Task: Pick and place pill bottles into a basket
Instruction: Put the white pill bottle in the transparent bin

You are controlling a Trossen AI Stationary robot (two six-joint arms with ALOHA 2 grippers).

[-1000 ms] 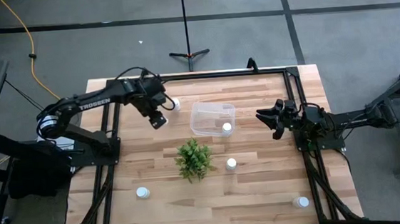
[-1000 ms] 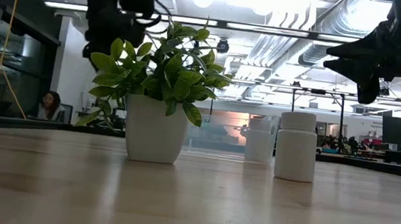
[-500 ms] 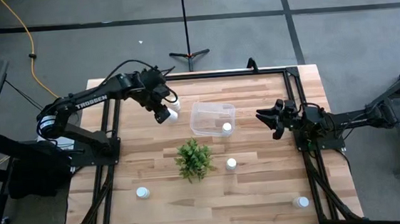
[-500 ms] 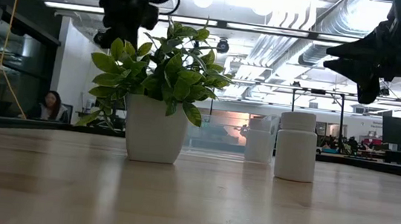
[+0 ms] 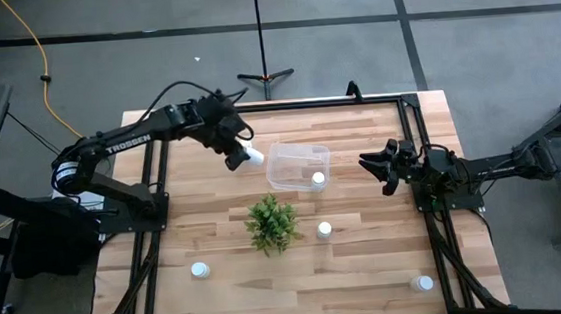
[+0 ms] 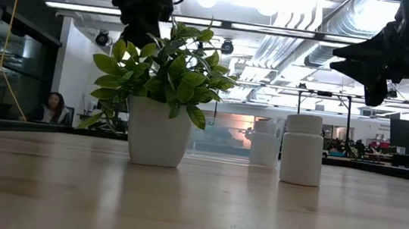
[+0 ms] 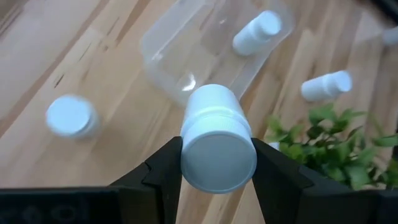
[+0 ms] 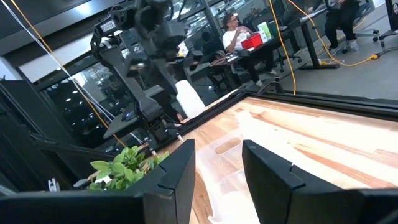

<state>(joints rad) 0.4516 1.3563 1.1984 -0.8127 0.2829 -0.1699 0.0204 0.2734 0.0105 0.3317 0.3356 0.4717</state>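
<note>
High view: left gripper jaws clenched on a white pill bottle, just beside the clear plastic basket's left rim; one bottle inside it; others scattered on the wooden counter; right gripper hovers off to the right, jaws parted, empty. Low view: plant hides part of the basket. Left wrist view: smooth round cap between dark fingers; loose bottle blurred.

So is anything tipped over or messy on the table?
Nothing stands out. The loose pill bottles stand upright, one sits in the basket, and the left gripper holds another bottle beside it. The plant is upright too.
</note>
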